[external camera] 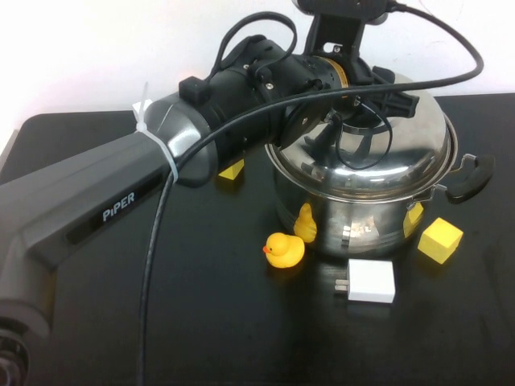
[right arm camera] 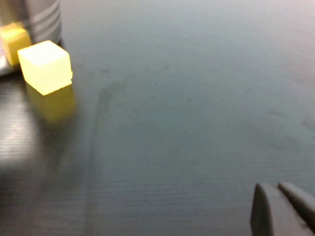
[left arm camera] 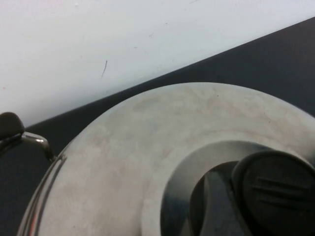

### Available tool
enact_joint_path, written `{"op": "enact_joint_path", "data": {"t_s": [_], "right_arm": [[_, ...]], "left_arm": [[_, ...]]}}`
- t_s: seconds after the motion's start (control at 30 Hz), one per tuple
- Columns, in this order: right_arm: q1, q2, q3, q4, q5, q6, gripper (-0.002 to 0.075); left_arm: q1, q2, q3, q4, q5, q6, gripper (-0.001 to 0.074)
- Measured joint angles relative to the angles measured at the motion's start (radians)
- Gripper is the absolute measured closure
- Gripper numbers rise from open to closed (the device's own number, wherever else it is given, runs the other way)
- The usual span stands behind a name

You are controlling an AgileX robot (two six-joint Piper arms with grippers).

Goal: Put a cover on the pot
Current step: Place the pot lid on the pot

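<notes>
Jaws of the left gripper (external camera: 366, 100) sit down over the top of the domed steel lid (external camera: 402, 145), around where its black knob (left arm camera: 275, 189) shows in the left wrist view; whether they are gripping the knob or merely spread about it I cannot tell. That lid rests on the pot (external camera: 354, 213), a big shiny stockpot standing toward the far right part of the black worktop (external camera: 201, 322), one black side handle (external camera: 471, 177) sticking out toward the right edge. The right gripper (right arm camera: 280, 209) hangs low over bare worktop off to the right, its two fingertips lying close together, nothing between them. A rubber duck (external camera: 284, 250) sits just in front of the pot, nearer the front edge. A white charger plug (external camera: 370, 281) lies beside it. One yellow cube (external camera: 439, 240) stands near the pot's right side, another yellow cube (external camera: 232, 170) behind the left arm.
</notes>
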Motion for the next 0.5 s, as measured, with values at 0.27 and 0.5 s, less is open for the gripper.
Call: {"op": "enact_joint_path", "data": {"t_s": [0.27, 0.5], "right_arm": [[0.0, 0.0, 0.0, 0.0, 0.0, 0.0, 0.0728], [0.0, 0.0, 0.0, 0.0, 0.0, 0.0, 0.0728]], "left_arm": [[0.0, -0.007, -0.017, 0.092, 0.042, -0.007, 0.0316], [0.0, -0.063, -0.124, 0.107, 0.136, -0.01, 0.0313]]}}
